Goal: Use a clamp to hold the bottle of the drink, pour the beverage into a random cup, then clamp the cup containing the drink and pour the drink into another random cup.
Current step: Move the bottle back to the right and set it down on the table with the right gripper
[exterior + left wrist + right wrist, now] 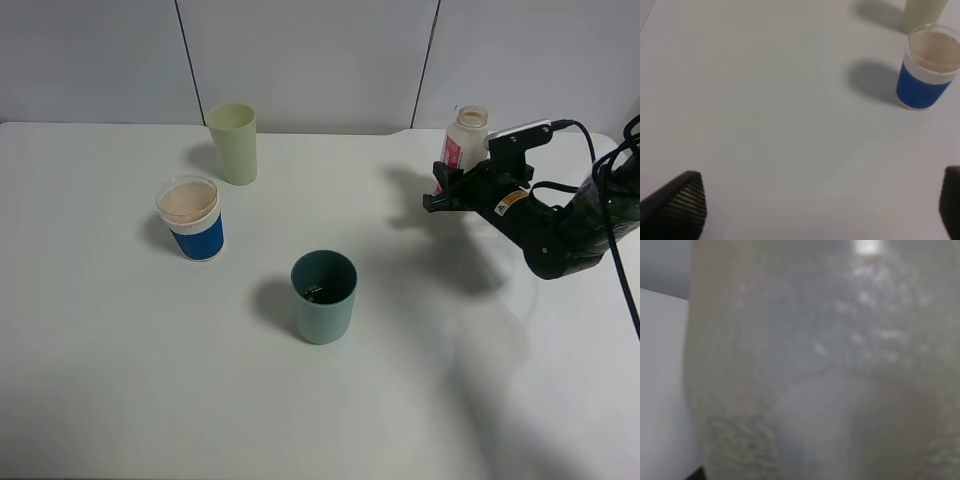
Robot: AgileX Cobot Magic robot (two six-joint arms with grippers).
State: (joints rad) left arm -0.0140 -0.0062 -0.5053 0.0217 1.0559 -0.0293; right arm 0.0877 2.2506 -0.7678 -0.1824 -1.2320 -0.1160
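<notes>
Bottle (pixel 470 135), pink label (pixel 452 153) unreadable, clamped in right fingers (pixel 443 186), left fingers (pixel 680 207) wide apart, empty

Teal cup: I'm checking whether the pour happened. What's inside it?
Inside the teal cup, a small dark patch lies at the bottom; its near wall hides the rest of the floor.

Pretty bright overall; the teal cup (pixel 324 300) throws a soft shadow leftward on the table (pixel 120 400). Right wrist view's total mush, bottle (pixel 830 365) way out of focus.
</notes>
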